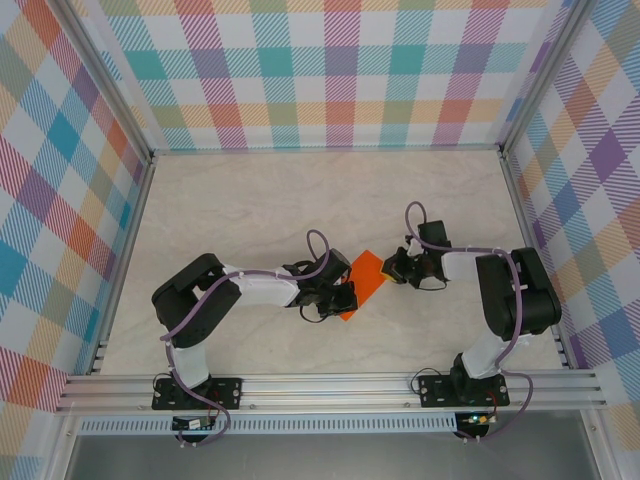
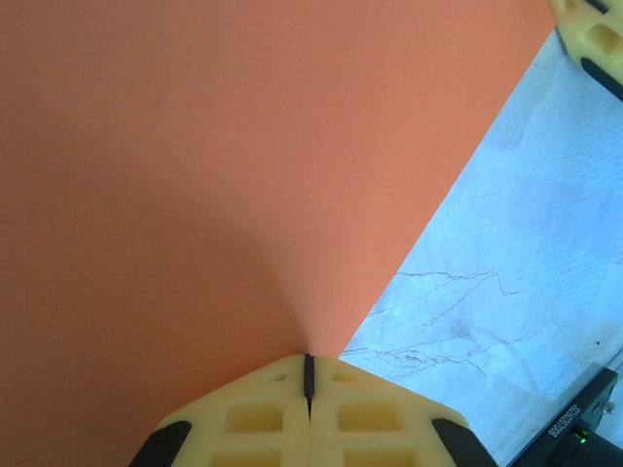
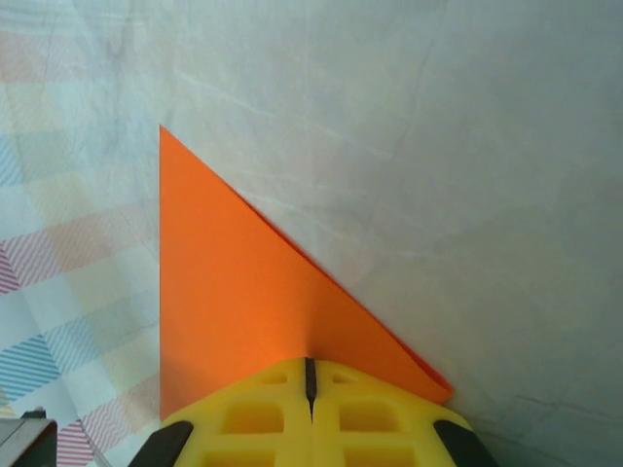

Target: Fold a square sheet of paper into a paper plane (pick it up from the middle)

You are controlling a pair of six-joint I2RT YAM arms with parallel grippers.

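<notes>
Top view, paper: the paper (image 1: 363, 282) shows as a slim orange strip over the middle of the table (image 1: 240, 200), running from near left to far right between the two arms.
Top view, grippers: the left gripper (image 1: 338, 298) touches its near-left end and the right gripper (image 1: 397, 268) its far-right side.
Left wrist, grip: the jaws are pressed together on the paper's edge. The sheet bows away from the pinch in a soft curve and seems to be raised off the table.
Right wrist, grip: the jaws are pressed together on the paper. It shows as a triangle, and a second layer peeks out along the slanted edge, so it is probably folded once.
Handling: probably very light, thin and limp. It likely creases or tears easily and may slip from smooth pads.
Hold: best at the edges near opposite corners and kept gently taut, since the middle would sag.
</notes>
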